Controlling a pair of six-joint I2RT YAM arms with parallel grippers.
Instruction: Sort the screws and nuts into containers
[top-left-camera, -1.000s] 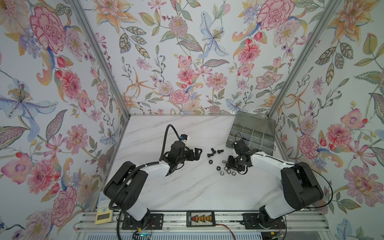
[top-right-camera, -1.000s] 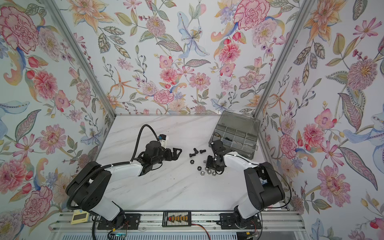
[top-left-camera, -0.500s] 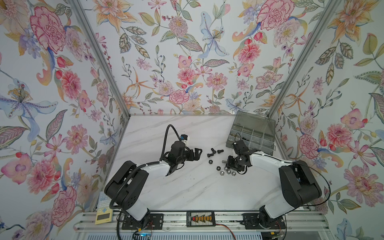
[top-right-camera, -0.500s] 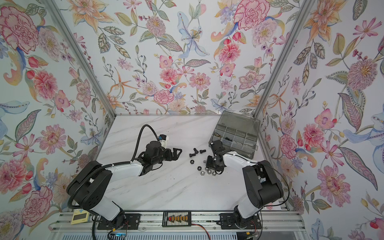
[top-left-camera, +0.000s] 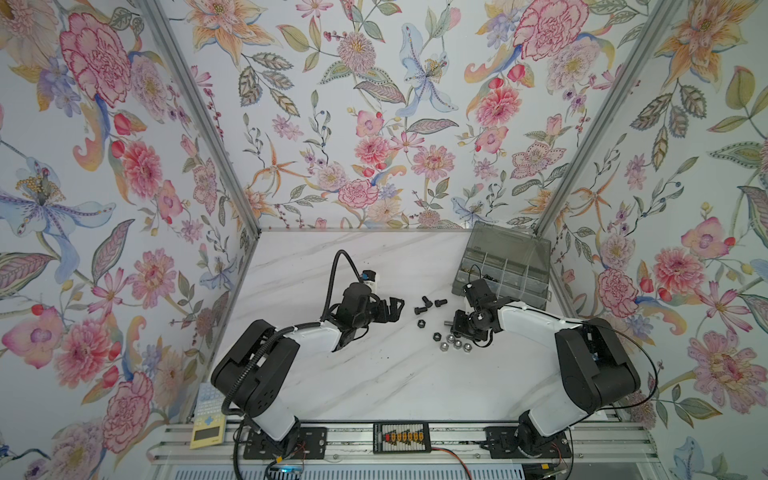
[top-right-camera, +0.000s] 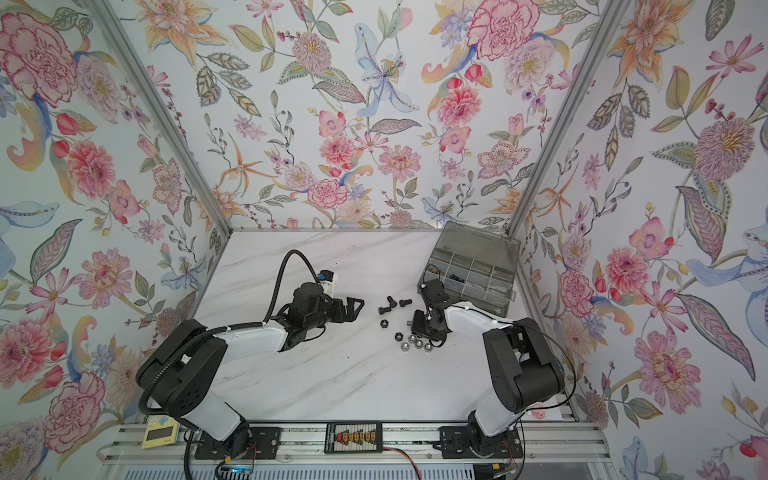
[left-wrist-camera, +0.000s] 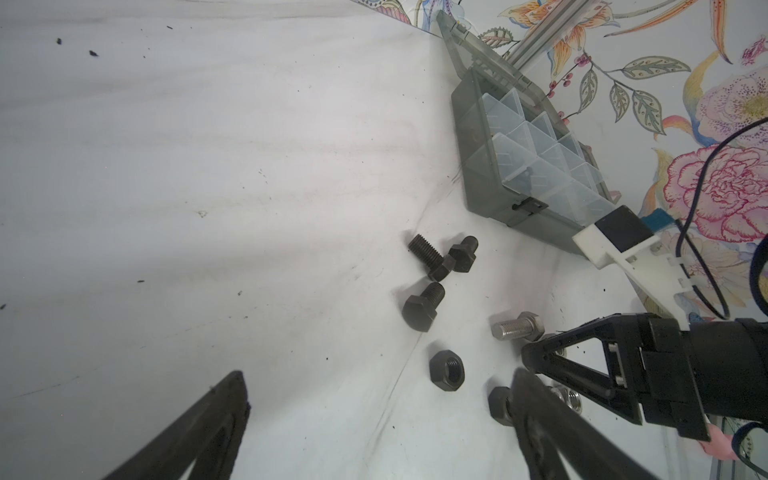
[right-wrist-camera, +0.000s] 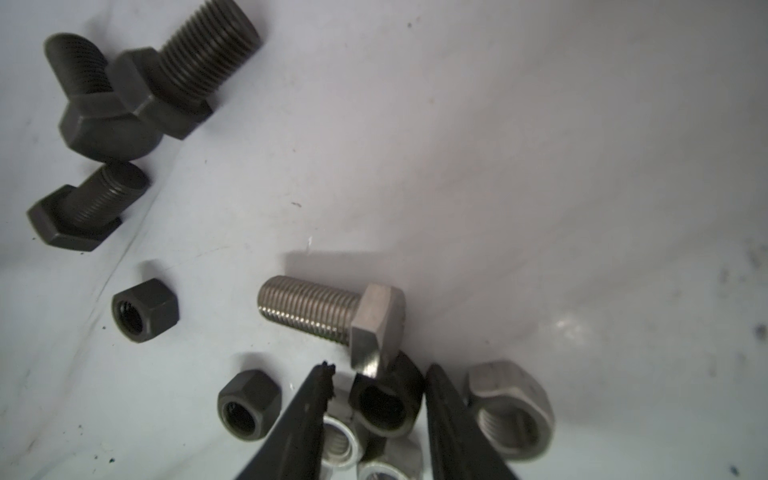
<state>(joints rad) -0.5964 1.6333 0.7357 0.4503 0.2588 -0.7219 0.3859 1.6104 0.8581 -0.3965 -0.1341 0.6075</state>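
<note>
On a white marble tabletop (top-left-camera: 374, 374), two robot arms work a scatter of hardware, with the silver hex-head bolt (right-wrist-camera: 332, 316) as the marker. Nearest the arms' bases, a row of shiny silver nuts (top-left-camera: 453, 345) lies just on the near side of that bolt, with a black nut (top-left-camera: 436, 336) at the row's left end. The right pincer (right-wrist-camera: 376, 399) is lowered over this cluster, its jaws partly open and standing on either side of a dark nut (right-wrist-camera: 384, 405) that touches the bolt's head; whether the fingers press on the nut cannot be told. A further silver nut (right-wrist-camera: 511, 409) sits just outside one finger, and another black nut (right-wrist-camera: 249, 405) just outside the other. Left of the bolt lies a lone black nut (top-left-camera: 421, 323), and beyond it three black screws (top-left-camera: 428, 305), two of them touching. Well to the bolt's left, the left pincer (top-left-camera: 395, 309) hovers with jaws spread wide, holding nothing and pointing at the screws. Farthest back, beyond the bolt and to its right, the smoky-grey organiser box (top-left-camera: 505, 270) stands open against the floral wall (top-left-camera: 374, 124), lid (top-left-camera: 511, 245) tipped back, small parts dimly visible in its compartments.
</note>
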